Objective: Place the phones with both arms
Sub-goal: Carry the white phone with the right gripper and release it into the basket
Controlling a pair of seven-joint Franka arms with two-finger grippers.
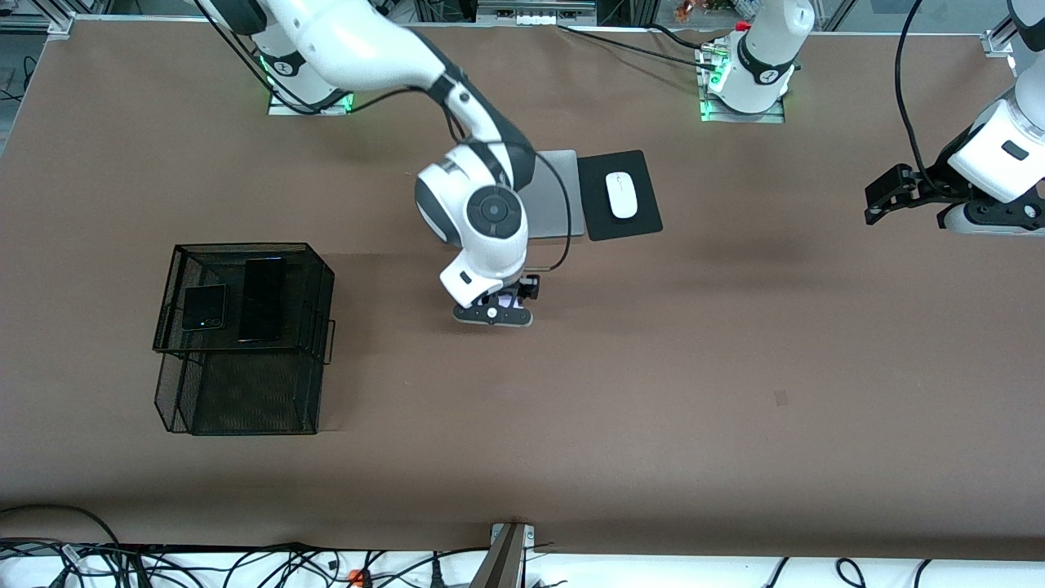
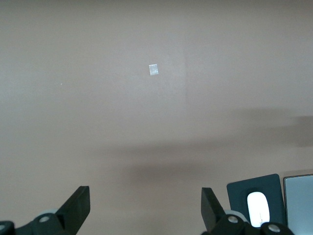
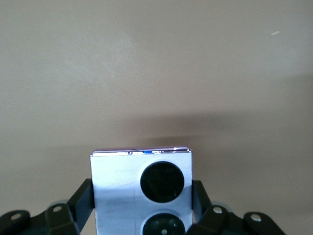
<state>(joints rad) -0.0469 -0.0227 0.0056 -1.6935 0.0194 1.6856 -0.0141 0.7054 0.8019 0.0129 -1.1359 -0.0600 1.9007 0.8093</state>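
Observation:
My right gripper (image 1: 508,306) is over the middle of the table, just nearer the camera than the grey laptop, and is shut on the lavender-white phone (image 3: 142,191); its two black circles show between the fingers in the right wrist view. Only a sliver of this phone (image 1: 509,301) shows in the front view. The small black flip phone (image 1: 203,307) and the long slim black phone (image 1: 263,299) lie in the black mesh basket (image 1: 322,304) toward the right arm's end of the table. My left gripper (image 1: 886,194) is open and empty, held still above the table's left-arm end.
A white mouse (image 1: 621,195) lies on a black pad (image 1: 641,167) beside the grey laptop (image 1: 560,204), which my right arm partly covers. The mouse (image 2: 257,208) also shows in the left wrist view. A small pale mark (image 2: 153,70) is on the brown table.

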